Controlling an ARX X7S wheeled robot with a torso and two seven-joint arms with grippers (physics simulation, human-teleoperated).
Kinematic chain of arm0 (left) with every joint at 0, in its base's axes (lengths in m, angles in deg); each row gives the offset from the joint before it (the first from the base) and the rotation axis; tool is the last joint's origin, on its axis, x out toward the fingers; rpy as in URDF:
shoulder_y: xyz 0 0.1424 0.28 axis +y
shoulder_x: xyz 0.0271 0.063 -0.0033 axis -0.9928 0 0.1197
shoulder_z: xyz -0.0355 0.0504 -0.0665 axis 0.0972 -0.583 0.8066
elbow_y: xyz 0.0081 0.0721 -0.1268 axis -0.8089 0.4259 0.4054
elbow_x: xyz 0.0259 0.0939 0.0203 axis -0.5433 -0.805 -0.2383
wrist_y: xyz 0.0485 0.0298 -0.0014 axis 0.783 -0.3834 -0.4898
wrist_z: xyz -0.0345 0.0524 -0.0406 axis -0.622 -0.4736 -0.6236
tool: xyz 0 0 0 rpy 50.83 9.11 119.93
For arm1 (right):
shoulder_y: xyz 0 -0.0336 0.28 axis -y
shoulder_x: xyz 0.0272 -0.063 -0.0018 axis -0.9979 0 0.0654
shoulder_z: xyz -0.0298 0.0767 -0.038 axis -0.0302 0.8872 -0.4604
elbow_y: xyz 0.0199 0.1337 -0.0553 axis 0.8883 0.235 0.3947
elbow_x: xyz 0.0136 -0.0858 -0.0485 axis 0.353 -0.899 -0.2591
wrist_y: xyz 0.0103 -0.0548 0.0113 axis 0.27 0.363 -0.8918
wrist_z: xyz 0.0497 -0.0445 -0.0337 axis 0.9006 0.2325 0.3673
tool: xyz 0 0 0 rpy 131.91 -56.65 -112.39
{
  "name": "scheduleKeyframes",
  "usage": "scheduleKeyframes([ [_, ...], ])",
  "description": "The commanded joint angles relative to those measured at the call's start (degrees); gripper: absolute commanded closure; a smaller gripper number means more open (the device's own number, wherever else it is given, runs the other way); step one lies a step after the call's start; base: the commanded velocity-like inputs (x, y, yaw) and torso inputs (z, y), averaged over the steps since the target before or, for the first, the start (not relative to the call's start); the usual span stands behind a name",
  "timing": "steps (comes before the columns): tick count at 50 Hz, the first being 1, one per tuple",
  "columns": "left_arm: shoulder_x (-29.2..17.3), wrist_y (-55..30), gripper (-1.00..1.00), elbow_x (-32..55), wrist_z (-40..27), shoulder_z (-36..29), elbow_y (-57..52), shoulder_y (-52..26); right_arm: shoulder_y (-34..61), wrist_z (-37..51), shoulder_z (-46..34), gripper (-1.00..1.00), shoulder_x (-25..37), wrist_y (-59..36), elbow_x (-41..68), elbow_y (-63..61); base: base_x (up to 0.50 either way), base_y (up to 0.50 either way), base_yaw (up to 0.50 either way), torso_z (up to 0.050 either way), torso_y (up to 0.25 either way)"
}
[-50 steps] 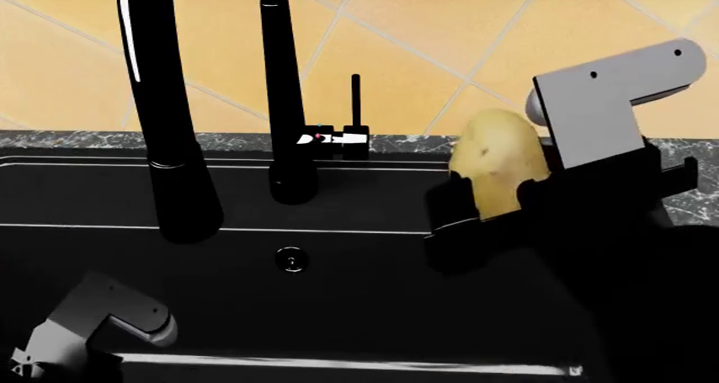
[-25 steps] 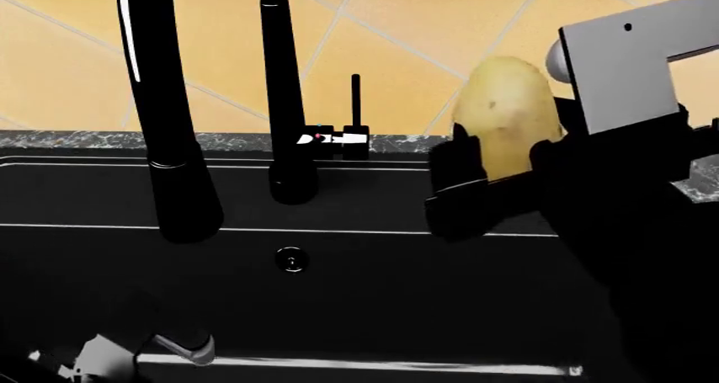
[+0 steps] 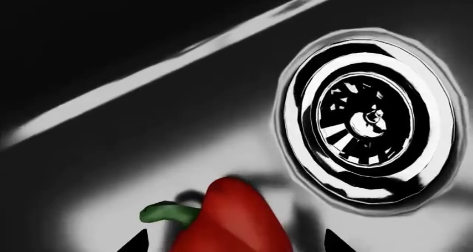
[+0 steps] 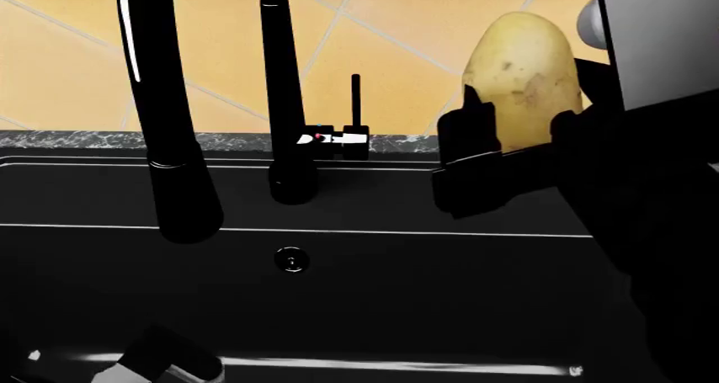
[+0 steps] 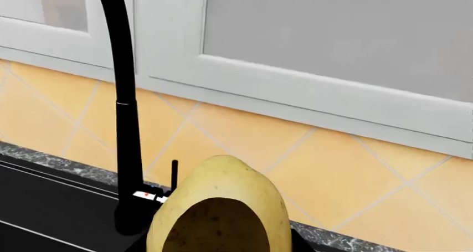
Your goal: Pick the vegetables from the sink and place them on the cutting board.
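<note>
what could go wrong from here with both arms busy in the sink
1. The potato is held high above the sink with only its lower part inside the right gripper; it might slip and drop back in.
2. The bell pepper lies right beside the drain; a nudge from the left gripper could roll it away before it is grasped.

Your right gripper (image 4: 511,160) is clamped on the potato (image 4: 523,80), above the sink (image 4: 371,273) rim. The faucet (image 4: 281,97) stands to that gripper's left, and the tiled wall (image 4: 405,55) is behind both. The drain (image 4: 291,260) lies below and left of that gripper. The pepper (image 3: 232,221) lies on the sink floor between your left gripper's fingertips (image 3: 334,243), drain (image 3: 367,122) just beyond.
</note>
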Motion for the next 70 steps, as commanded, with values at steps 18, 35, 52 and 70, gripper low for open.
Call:
scheduleKeyframes([
  [18, -4.0, -6.2, 1.0, 4.3, -4.4, 5.4, -12.3, 1.7, -3.2, 0.1, 0.6, 1.0, 1.2, 1.1, 0.8, -1.8, 0.0, 0.0, 0.0, 0.0, 0.0],
  [35, -12.2, -18.9, 1.0, 16.3, -14.5, 22.2, -46.4, 8.7, -7.1, -0.1, 2.7, 1.0, 2.3, 4.0, 0.9, -3.3, 0.0, 0.0, 0.0, 0.0, 0.0],
  [52, -14.1, -28.0, 1.0, 22.9, -20.2, 33.3, -56.5, 3.1, -8.2, -1.1, 4.2, 1.0, 1.9, 6.2, 2.2, -3.9, 0.0, 0.0, 0.0, 0.0, 0.0],
  [70, -16.0, -35.4, 1.0, 29.9, -24.5, 43.6, -61.0, -1.1, -11.2, -3.1, 5.3, 1.0, 3.0, 9.2, -1.0, -6.3, 0.0, 0.0, 0.0, 0.0, 0.0],
])
